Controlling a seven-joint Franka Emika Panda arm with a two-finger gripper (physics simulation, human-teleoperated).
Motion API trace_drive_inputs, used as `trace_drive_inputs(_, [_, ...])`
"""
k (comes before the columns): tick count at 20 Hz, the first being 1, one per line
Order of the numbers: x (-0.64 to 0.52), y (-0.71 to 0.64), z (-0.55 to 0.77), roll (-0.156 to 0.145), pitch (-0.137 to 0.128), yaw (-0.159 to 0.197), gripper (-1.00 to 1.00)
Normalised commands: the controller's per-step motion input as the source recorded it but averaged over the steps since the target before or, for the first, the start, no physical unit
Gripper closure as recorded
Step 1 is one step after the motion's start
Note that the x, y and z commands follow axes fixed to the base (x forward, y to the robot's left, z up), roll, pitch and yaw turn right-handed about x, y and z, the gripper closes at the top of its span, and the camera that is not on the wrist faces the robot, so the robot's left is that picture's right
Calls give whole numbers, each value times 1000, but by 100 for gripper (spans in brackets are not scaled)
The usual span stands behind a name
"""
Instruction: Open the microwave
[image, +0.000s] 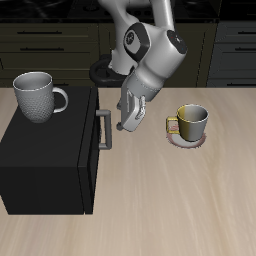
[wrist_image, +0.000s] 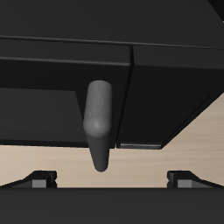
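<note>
Gripper (image: 123, 124) released, jaws wide, just beside the microwave (image: 50, 160) door. I'd take the grey handle (wrist_image: 99, 122) mid-bar: rigid, smooth, may slip; door should swing stiffly.

You're looking at a matt black microwave (image: 45, 165) with a smooth, dull grey handle (wrist_image: 99, 122). The tabletop (image: 180, 210) shows pale wood grain. The grey mug (image: 35, 97) has a dimpled surface; the olive mug (image: 191, 121) shines like glazed ceramic.
</note>
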Motion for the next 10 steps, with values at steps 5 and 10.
trace_drive_inputs(5, [76, 21, 6, -8, -9, 29, -100])
trace_drive_inputs(10, [49, -76, -27, 12, 5, -1, -100])
